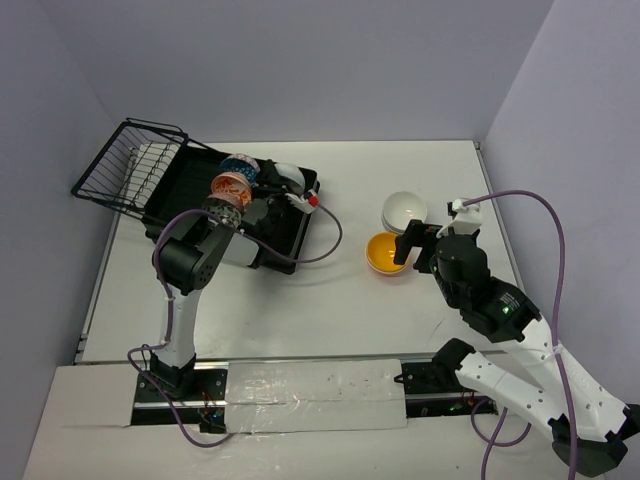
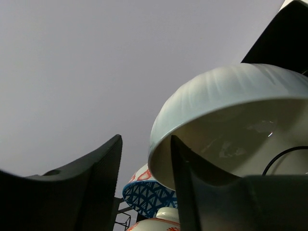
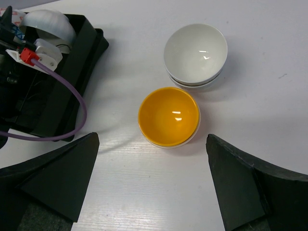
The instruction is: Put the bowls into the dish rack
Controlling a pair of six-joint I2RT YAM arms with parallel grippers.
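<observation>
In the black dish rack [image 1: 283,243] a white bowl [image 2: 226,91] stands on edge beside a blue-patterned bowl [image 2: 147,195] and an orange-patterned bowl [image 1: 232,186]. My left gripper [image 2: 145,140] is open at the white bowl. One finger is inside the rim, and the other finger stands clear of the outside. On the table to the right sit a yellow bowl [image 3: 169,116] and two stacked white bowls [image 3: 195,54]. My right gripper [image 3: 151,183] hovers open just short of the yellow bowl, with nothing between its fingers.
The rack's wire basket [image 1: 125,165] sticks up at its far left end. A purple cable [image 3: 72,120] loops from the left arm over the rack's near corner. Walls close the table at the back and right.
</observation>
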